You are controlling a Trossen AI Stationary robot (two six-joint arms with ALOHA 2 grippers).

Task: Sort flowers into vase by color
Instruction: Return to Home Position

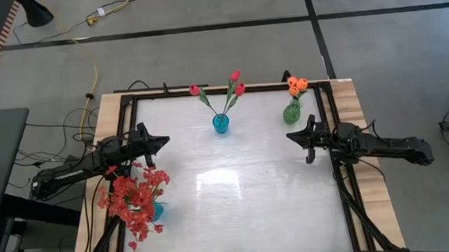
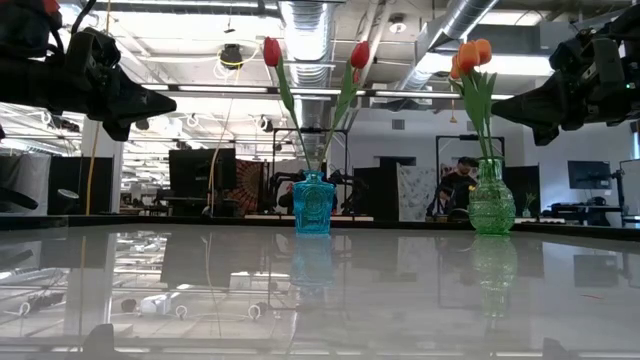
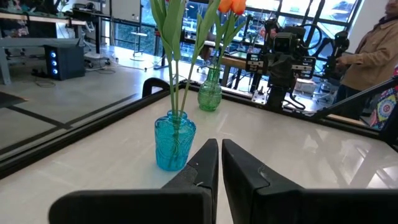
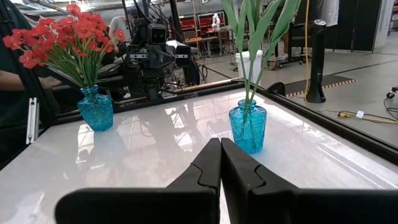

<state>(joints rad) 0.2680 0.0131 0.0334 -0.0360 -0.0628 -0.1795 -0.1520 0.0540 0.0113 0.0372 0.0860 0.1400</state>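
Evidently no flower lies loose on the white tabletop (image 1: 237, 203): red-pink tulip buds (image 1: 236, 82) stand upright in the blue glass vase (image 1: 221, 124), ahead of and between the clenched, empty left end effector (image 1: 165, 139) and right end effector (image 1: 290, 137), so backing away looks unobstructed.

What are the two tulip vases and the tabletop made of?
The blue vase looks like tinted glass, possibly plastic: stems show through its patterned wall. The green vase looks alike, translucent with a raised pattern. The tabletop seems a glossy white hard surface, material unclear; it mirrors the vases sharply.
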